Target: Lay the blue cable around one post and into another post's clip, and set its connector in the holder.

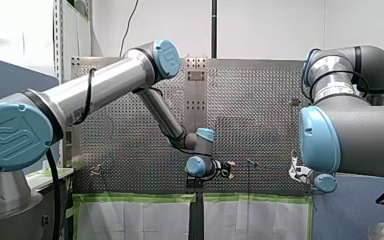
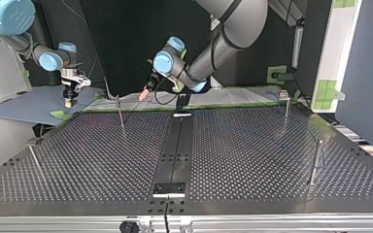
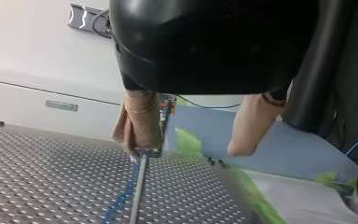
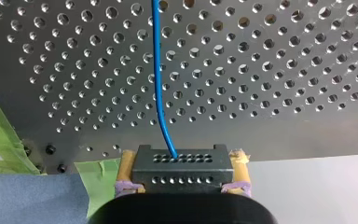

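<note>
Grip is already on the connector (image 4: 182, 169): the right jaws are closed on the small black block, with a yellowish pad (image 4: 127, 164) pressed to each of its flat sides, and they hold it just off the edge of the counter (image 4: 284, 56). The block looks rigid and light, so its sides are the sound place to hold it, and squeezing harder should gain nothing. The blue cable (image 4: 160, 79) leaves the block's upper face and runs away over the perforated counter. It looks thin, light and smooth-sheathed. I judge it limp enough to drape, yet springy enough to slip off a post if left slack. A sharp bend where it enters the block could strain it.

The left jaws stand open with nothing between them. One beige pad (image 3: 137, 122) is right at the top of a slim metal post (image 3: 139, 191); whether it touches I cannot tell. The cable lies on the counter just beside that post's foot. For routing, I would take the cable itself close to the post, and lightly, so that it slides through the pads rather than kinking. Which fitting is the holder I cannot tell
</note>
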`<action>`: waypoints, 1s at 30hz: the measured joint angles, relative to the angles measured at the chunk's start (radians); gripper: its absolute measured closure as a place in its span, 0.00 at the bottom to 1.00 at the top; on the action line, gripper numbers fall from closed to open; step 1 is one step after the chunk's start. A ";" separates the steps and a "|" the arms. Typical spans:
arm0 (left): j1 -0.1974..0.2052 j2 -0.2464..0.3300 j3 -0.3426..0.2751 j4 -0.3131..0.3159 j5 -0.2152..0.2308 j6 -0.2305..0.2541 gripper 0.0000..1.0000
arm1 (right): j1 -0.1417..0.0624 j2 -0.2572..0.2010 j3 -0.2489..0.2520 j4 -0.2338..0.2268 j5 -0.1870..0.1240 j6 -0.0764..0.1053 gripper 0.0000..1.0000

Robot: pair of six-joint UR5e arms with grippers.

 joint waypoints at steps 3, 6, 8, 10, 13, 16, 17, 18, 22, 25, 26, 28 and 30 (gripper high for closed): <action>-0.003 0.022 -0.003 -0.001 -0.004 0.001 0.00 | 0.000 0.001 0.000 0.000 0.000 0.000 1.00; -0.007 0.035 -0.006 -0.002 -0.011 0.002 0.00 | 0.000 0.001 0.000 0.001 0.000 0.001 1.00; -0.010 0.038 -0.010 -0.002 -0.015 0.002 0.00 | 0.000 0.002 0.000 0.001 0.000 0.003 1.00; -0.012 0.039 -0.016 -0.001 -0.017 0.003 0.00 | 0.000 0.002 0.000 0.000 0.000 0.005 1.00; -0.016 0.040 -0.022 -0.001 -0.020 0.003 0.00 | -0.001 0.002 0.000 -0.001 0.000 0.006 1.00; -0.018 0.040 -0.023 -0.001 -0.025 0.003 0.00 | -0.002 0.003 0.000 -0.005 -0.001 0.011 1.00; -0.018 0.040 -0.024 -0.002 -0.026 0.003 0.00 | -0.003 0.003 0.000 -0.006 -0.002 0.014 1.00; -0.019 0.041 -0.024 -0.002 -0.027 0.003 0.00 | -0.004 0.004 0.000 -0.008 -0.002 0.017 1.00; -0.020 0.040 -0.024 -0.002 -0.031 0.003 0.00 | -0.004 0.005 0.000 -0.010 -0.004 0.021 1.00; -0.020 0.041 -0.025 -0.002 -0.033 0.003 0.00 | -0.004 0.006 0.000 -0.009 -0.004 0.022 1.00; -0.020 0.041 -0.025 -0.002 -0.034 0.003 0.00 | -0.004 0.006 0.000 -0.009 -0.005 0.022 1.00; -0.020 0.041 -0.025 -0.002 -0.035 0.003 0.00 | -0.004 0.006 0.000 -0.008 -0.005 0.022 1.00; -0.020 0.042 -0.024 -0.002 -0.039 0.003 0.00 | -0.004 0.006 0.000 -0.009 -0.005 0.022 1.00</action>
